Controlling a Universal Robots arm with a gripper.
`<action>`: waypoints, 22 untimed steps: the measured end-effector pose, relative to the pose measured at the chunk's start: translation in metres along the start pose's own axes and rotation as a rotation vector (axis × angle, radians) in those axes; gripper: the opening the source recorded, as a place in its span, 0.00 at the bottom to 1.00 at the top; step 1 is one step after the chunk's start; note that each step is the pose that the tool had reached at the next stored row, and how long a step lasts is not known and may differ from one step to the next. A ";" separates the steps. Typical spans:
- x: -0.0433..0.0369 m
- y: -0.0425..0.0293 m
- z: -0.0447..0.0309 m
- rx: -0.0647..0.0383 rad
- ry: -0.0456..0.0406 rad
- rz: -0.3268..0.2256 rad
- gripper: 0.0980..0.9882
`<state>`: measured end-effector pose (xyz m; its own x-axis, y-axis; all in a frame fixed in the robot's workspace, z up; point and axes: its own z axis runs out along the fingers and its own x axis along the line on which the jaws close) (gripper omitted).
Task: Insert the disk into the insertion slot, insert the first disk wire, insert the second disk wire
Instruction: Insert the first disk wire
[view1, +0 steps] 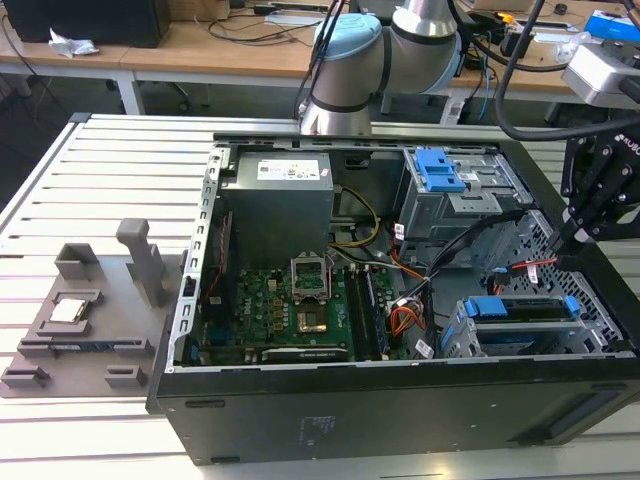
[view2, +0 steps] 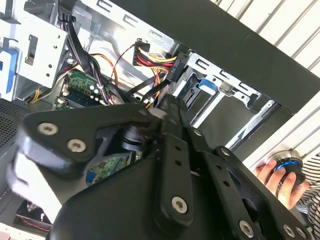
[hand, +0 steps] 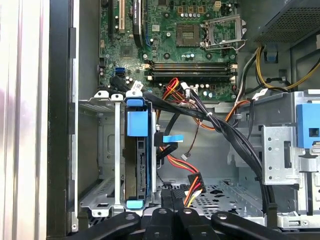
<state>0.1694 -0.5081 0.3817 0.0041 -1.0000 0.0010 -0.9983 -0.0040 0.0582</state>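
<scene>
Slatted white table (view1: 60, 200), open case (view1: 400, 420) on it. Exterior view: disk (view1: 520, 307) already sits in the slot (view1: 455, 337), near corner on the exterior view's right; gripper (view1: 573, 241) hangs above it. Second wrist view: fingers (view2: 175, 140) pressed together, seemingly pinching the wire (view2: 157, 61) by its plug (view2: 175, 72). First-wire step, I'd judge, and it calls for squaring plug to the disk's end. First wrist view: cables (hand: 220, 127) crowd beside the disk, cage wall (hand: 117, 150) close, perforated floor (hand: 225, 192) open for the approach.

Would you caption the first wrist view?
Blue framed hard drive sits in silver perforated cage, black gripper beside red wires.
</scene>
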 end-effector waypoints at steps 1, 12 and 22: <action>0.0000 -0.0001 0.0000 0.000 0.0001 0.000 0.15; -0.0001 -0.0003 0.0000 0.000 0.0061 -0.104 0.36; -0.0061 -0.0110 0.0058 -0.001 0.0303 -0.146 0.36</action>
<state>0.1801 -0.5020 0.3753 0.1515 -0.9882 0.0226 -0.9868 -0.1499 0.0612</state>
